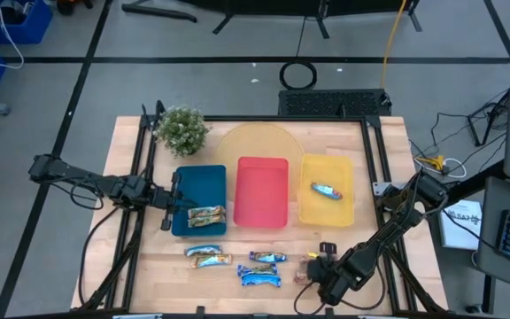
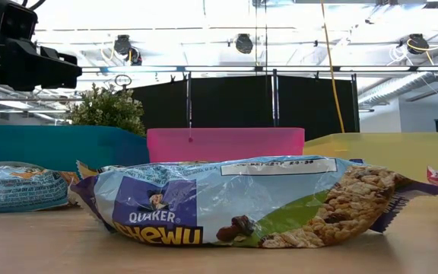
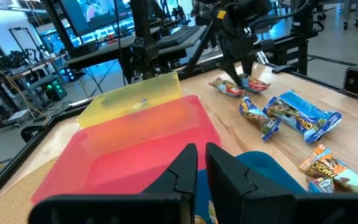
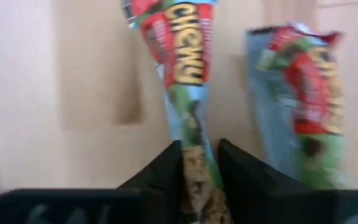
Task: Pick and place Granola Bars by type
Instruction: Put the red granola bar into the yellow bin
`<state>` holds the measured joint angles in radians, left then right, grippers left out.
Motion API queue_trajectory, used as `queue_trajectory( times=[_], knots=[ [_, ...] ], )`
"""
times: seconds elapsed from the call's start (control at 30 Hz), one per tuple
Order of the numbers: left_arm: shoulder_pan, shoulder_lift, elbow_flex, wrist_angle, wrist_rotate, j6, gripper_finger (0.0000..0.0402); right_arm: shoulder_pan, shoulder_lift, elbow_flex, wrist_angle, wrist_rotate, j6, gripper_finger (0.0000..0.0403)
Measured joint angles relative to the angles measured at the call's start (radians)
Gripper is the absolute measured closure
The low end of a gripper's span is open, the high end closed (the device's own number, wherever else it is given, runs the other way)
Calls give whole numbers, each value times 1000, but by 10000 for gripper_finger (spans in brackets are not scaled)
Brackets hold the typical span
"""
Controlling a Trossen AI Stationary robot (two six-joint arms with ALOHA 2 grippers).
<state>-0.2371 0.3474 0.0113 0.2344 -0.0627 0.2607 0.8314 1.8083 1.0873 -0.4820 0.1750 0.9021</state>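
Observation:
My right gripper (image 1: 320,266) (image 4: 199,155) is near the table's near edge, shut on a red-and-green wrapped granola bar (image 4: 182,56). A second bar of that kind (image 4: 300,93) lies beside it. My left gripper (image 1: 182,204) (image 3: 201,163) hovers over the blue tray (image 1: 200,182), its fingers shut to a narrow slit with nothing between them. Two tan-gold bars lie flat in that tray. A silvery bar (image 1: 326,190) lies in the yellow tray (image 1: 326,213). Several blue and tan bars (image 1: 259,277) (image 2: 234,202) lie on the wood. My right gripper pinches the red-and-green bar by its end nearest the wrist (image 4: 197,177), between the two fingers (image 4: 163,168). The fingers lie along the bar, which runs straight away from them. Whether the bar's far end rests on the wood, I cannot tell.
The red tray (image 1: 262,213) sits between the blue and yellow trays and holds nothing. A small potted plant (image 1: 182,129) stands at the far left of the table. A round tan mat (image 1: 255,142) lies behind the trays. Black frame rails run along both table sides.

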Motion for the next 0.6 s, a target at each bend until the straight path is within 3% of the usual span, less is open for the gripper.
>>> queue_trajectory(
  times=[0.2,0.37,0.6],
  knots=[
    [0,0,0,0,0,0,360,1,-147,3,129,84,-86,374],
    [0,0,0,1,0,0,360,2,-256,1,155,137,-211,370],
    [0,0,0,3,0,11,360,1,-446,-3,-45,284,-404,373]
  ],
)
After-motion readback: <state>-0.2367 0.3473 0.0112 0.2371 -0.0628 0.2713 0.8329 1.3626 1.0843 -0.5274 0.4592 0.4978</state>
